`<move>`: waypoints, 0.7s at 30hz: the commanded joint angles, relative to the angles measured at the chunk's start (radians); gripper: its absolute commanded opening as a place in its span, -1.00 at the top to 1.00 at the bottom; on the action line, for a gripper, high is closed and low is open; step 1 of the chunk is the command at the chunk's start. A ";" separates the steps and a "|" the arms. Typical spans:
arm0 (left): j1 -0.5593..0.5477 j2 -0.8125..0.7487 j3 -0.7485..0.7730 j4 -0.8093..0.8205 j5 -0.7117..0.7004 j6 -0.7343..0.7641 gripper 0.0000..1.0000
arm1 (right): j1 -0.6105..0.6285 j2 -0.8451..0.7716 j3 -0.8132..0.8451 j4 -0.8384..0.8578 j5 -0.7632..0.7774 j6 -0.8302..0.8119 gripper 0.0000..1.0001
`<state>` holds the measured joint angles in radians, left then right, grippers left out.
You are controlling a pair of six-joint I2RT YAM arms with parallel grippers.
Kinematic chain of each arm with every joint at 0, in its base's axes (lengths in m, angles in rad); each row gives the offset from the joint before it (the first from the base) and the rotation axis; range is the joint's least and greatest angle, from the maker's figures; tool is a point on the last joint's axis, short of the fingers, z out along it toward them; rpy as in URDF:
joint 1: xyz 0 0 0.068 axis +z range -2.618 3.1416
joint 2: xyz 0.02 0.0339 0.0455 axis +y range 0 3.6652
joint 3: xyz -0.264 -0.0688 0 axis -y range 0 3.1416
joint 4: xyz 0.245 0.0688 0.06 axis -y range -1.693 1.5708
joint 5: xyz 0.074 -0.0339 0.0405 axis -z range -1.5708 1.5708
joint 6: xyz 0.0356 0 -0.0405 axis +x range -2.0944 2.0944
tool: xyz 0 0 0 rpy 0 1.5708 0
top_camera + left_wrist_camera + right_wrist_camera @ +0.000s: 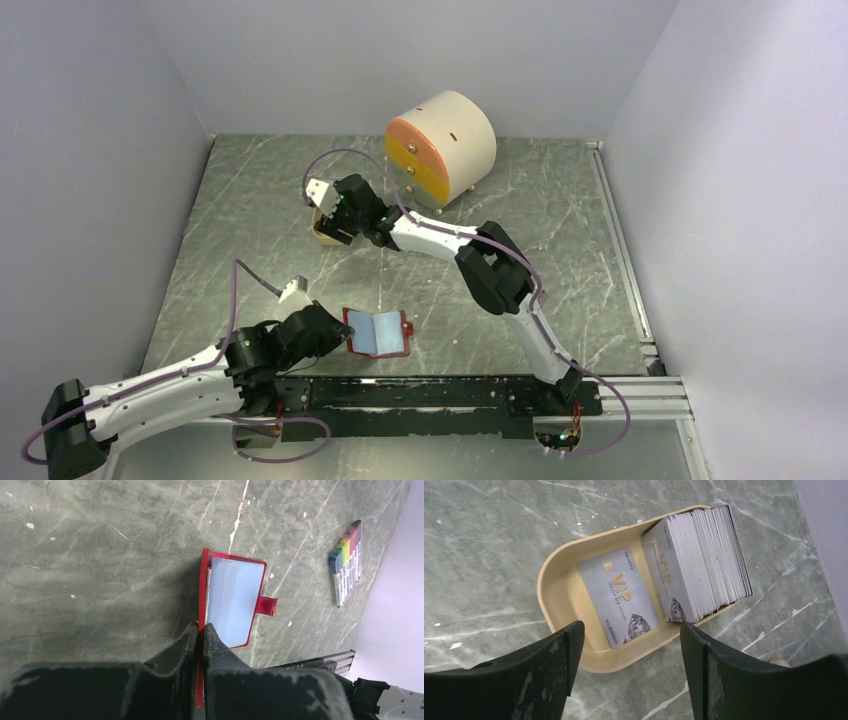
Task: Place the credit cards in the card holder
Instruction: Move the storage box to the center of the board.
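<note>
The red card holder (378,333) lies open near the table's front, its pale blue pockets (235,600) facing up. My left gripper (201,630) is shut on its red left flap. The credit cards are silver-grey "VIP" cards in a tan oval tray (559,595). One card (619,597) lies flat on the tray's floor, and a thick stack of cards (704,560) stands on edge beside it. Above the tray's near rim my right gripper (631,630) hovers open, with nothing between its fingers. In the top view the right gripper (330,225) covers most of the tray.
A beige round cabinet with orange and yellow drawer fronts (440,148) stands at the back, right of the tray. A bundle of rainbow-coloured sticks (346,562) lies on the table beyond the card holder. A metal rail (450,392) runs along the near edge.
</note>
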<state>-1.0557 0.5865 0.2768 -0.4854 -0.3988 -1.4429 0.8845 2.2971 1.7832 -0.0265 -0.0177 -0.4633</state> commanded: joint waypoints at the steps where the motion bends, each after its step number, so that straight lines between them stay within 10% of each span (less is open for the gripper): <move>1: -0.004 -0.010 0.031 -0.009 -0.011 0.014 0.82 | -0.004 0.039 0.051 0.002 0.022 -0.066 -0.48; 21: -0.004 -0.029 0.031 -0.016 -0.022 0.014 0.82 | 0.035 0.023 0.048 -0.137 -0.091 -0.177 -0.49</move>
<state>-1.0557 0.5747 0.2836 -0.4942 -0.3996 -1.4368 0.8978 2.3310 1.8309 -0.0879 -0.0639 -0.6270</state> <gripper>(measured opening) 0.098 0.743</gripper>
